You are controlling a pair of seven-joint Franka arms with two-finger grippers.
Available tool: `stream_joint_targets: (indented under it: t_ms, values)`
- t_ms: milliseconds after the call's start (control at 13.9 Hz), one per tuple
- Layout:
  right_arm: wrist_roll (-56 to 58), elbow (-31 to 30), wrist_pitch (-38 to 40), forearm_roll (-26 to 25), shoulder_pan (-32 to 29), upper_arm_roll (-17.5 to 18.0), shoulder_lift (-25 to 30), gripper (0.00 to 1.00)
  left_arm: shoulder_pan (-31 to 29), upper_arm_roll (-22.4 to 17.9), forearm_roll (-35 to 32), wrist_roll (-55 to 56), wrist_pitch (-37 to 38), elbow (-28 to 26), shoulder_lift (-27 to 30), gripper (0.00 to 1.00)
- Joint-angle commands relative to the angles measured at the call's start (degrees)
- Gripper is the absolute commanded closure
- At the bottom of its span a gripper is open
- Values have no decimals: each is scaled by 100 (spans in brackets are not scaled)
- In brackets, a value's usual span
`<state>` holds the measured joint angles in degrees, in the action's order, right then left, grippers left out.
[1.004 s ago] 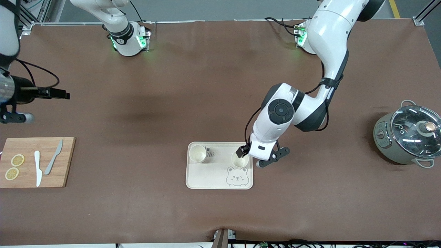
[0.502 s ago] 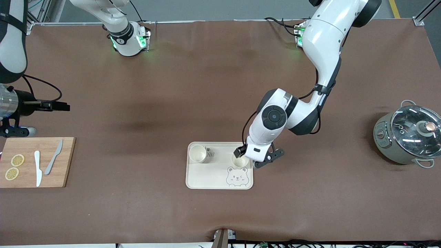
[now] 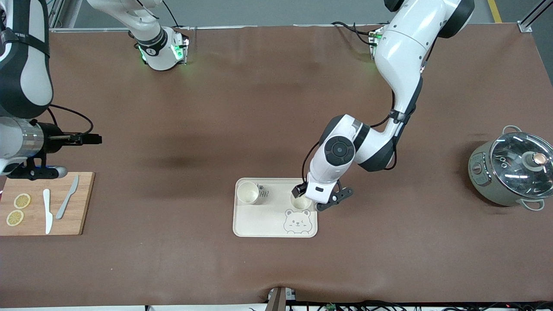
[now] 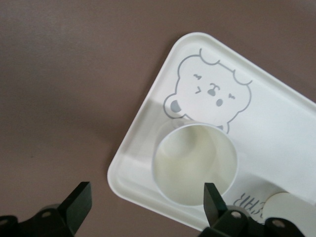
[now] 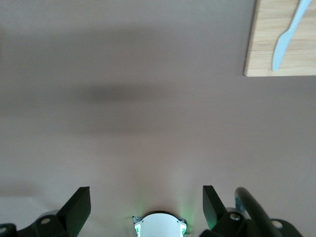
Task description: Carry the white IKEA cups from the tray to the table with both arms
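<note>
**Inspector:** Two white IKEA cups, both on the tray. Neither has reached the table, so I judge the task barely begun. Taking the front view from one edge to the other: at the right arm's end sits a wooden cutting board carrying lemon slices, a white knife and a grey knife.

**Clerk:** And the right gripper?

**Inspector:** The right gripper hangs over bare table close to the board's edge farthest from the camera, fingers apart, holding nothing. That arm is moving, coming down and toward the camera.

**Clerk:** The tray itself?

**Inspector:** Mid-table, nearer the camera than both bases. The first cup stands upright in the corner toward the right arm's end. The second cup stands just above the printed bear face, toward the left arm's end.

**Clerk:** The left gripper?

**Inspector:** The left gripper is low over that second cup, fingers spread. One fingertip sits at the rim, the other out over the table past the tray's edge. No clamp yet. A lidded cooker stands at the left arm's end, well apart.

**Clerk:** Remaining work?

**Inspector:** Everything: both grasps, both lifts, both placements.
</note>
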<state>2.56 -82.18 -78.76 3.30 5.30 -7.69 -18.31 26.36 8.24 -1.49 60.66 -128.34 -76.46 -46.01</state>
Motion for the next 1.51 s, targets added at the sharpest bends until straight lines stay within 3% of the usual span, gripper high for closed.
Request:
stream_joint_targets:
  t_ms: [0, 72, 143, 215, 430, 502, 789, 1076, 1220, 1435]
  values:
    - [-28, 106, -42, -49, 506, -13, -171, 0, 98, -68, 35, 175, -191, 140, -206, 0]
    - [-27, 114, -69, 12, 525, -13, -329, 0, 98, -68, 26, 157, -200, 122, -215, 0]
    - [-19, 114, -130, 73, 551, -5, -444, 0, 106, -68, 26, 157, -200, 122, -233, 7]
    - [-10, 114, -235, 83, 621, -5, -654, 0, 106, -68, 26, 157, -200, 122, -250, 23]
    - [-80, 114, -621, 196, 875, -5, -963, 0, 98, -68, 26, 157, -200, 122, -259, 88]
    - [-89, 97, -849, 423, 1025, -5, -1033, 0, 98, -68, 26, 140, -200, 122, -259, 100]
    - [-1413, 106, -1720, 1847, 1464, -5, -1490, 0, 71, -77, 18, 61, -200, 131, -251, 100]
    - [-1766, 114, -2633, 2989, 1781, -13, -1815, 0, 36, -77, -412, -63, -183, 122, -207, 100]
    - [-2013, 106, -3187, 3036, 1966, -13, -1930, 0, -69, -77, -466, -80, -156, 122, -93, 100]
    - [-2171, 114, -3416, 3089, 2159, -5, -2158, 0, -314, -86, -483, -298, -69, 122, 135, 100]
